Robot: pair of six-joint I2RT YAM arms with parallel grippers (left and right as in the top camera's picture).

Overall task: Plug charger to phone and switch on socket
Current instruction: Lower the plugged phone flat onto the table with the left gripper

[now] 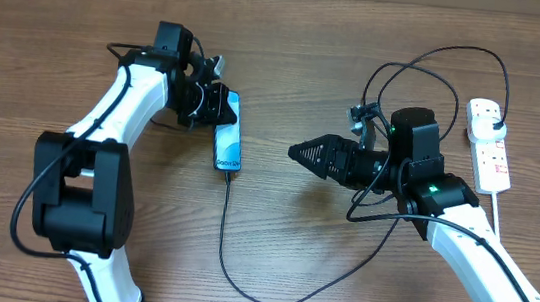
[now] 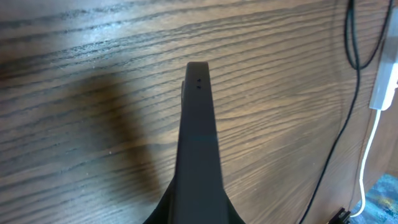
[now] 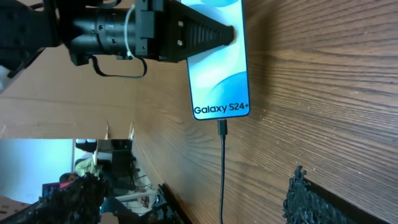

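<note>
So the phone [image 1: 229, 139] is held tilted above the wooden surface [image 1: 290, 53], screen up, left of centre. The left claw [image 1: 216, 105] is squeezed shut on the phone's upper part. The charger [image 1: 224, 237] is already plugged in: its connector [image 3: 222, 127] is seated in the phone's bottom edge, just under the "Galaxy S24+" text. The cable is looped down and round to the right. The socket [image 1: 490, 159] is set at the far right edge with a black plug [image 1: 494, 122] stuck in it. The switch position can't be made out. The right claw [image 1: 295, 153] is hung between phone and socket, its fingers [image 3: 311, 199] spread wide with nothing gripped.
</note>
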